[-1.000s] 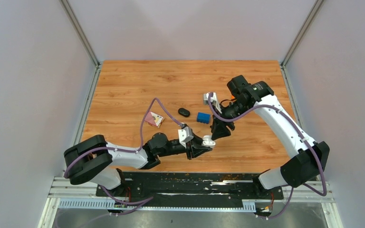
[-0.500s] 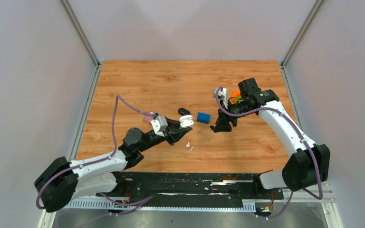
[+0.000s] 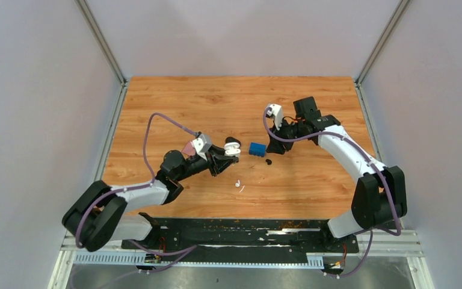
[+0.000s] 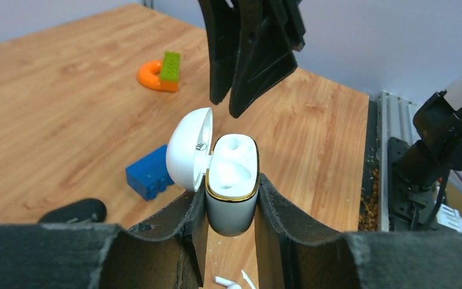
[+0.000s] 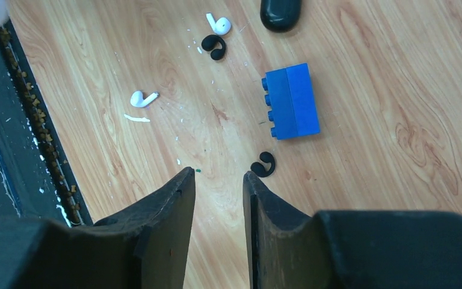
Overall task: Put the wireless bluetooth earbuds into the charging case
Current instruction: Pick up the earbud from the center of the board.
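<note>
My left gripper (image 3: 224,158) is shut on the white charging case (image 3: 233,149) and holds it above the table, lid open, both wells empty (image 4: 233,174). My right gripper (image 3: 275,147) is open and empty, hanging just right of the blue block (image 3: 257,149). In the right wrist view its fingertips (image 5: 216,177) hover over bare wood. A black earbud (image 5: 263,165) lies by the right fingertip and also shows in the top view (image 3: 269,161). Another black earbud (image 5: 215,46) and a white earbud (image 5: 219,24) lie together farther off. A second white earbud (image 5: 141,99) lies beside a thin white sliver (image 5: 137,118).
A black oval object (image 3: 233,140) lies just beyond the case. A pink packet (image 3: 187,149) lies under the left arm. An orange ring with a green brick (image 4: 159,71) sits at the far right. White crumbs are scattered near the earbuds.
My left gripper has carried the case from the front centre to the left and farther in. My right gripper has moved down beside the blue block. A black earbud now lies exposed below it.
</note>
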You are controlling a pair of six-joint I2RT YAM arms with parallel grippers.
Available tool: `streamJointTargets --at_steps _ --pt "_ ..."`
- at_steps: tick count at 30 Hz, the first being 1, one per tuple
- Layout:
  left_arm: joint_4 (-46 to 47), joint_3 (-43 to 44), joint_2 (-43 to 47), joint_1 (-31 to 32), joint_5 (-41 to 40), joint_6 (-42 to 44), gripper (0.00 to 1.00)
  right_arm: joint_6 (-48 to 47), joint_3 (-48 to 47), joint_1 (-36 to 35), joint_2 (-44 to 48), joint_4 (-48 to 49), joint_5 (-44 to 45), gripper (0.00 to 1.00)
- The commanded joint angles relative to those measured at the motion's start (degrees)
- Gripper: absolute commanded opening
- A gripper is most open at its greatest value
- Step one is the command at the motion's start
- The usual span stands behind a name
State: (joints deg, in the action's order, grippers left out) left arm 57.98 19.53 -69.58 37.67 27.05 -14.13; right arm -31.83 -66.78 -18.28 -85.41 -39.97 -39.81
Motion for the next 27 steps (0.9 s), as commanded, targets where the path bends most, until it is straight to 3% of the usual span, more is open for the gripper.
streamJointTargets --at_steps 1,3,12,21,27 --pt "19.0 0.9 -6.6 -4.8 7.0 -12.9 0.0 -2.0 0.9 -2.0 -0.6 3.3 1.4 0.35" --pt "20.3 0.9 -6.6 -6.8 7.5 -14.8 0.0 -2.7 1.4 -3.9 -1.9 4.1 2.4 0.34" --pt "10.3 0.9 0.7 -8.4 8.1 -8.5 0.0 -1.0 -4.3 -14.2 -14.7 3.3 5.3 0.3" --pt "1.5 -1.7 13.2 -9.1 0.9 -5.0 0.0 0.1 -9.3 -15.1 -19.6 4.1 5.4 0.3" --pt "0.4 -3.7 16.8 -9.1 1.0 -8.8 0.0 6.7 -20.6 -15.5 -28.4 1.5 5.0 0.3"
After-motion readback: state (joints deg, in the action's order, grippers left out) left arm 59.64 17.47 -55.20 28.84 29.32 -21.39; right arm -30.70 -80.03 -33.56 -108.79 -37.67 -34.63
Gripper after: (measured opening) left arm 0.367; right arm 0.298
